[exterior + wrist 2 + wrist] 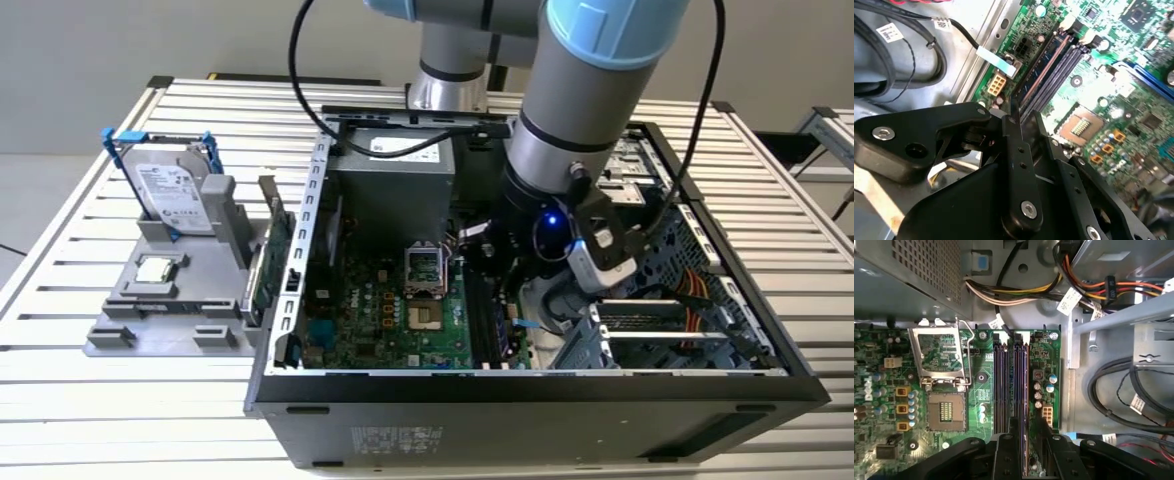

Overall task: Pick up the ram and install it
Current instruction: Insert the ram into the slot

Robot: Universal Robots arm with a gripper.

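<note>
First wrist view: gripper (pixel 1023 437) open at ram (pixel 1019 390), stick seated edge-down in motherboard (pixel 884 400) memory slot.

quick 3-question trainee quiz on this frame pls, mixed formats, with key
1. True or false: the gripper is inside the computer case.
2. The ram stands: A) in a motherboard slot beside the processor socket; B) on the grey stand; C) flat on the table.
3. Fill in: the processor socket is ___ (empty/filled).
Key: 1 true; 2 A; 3 empty.
</note>
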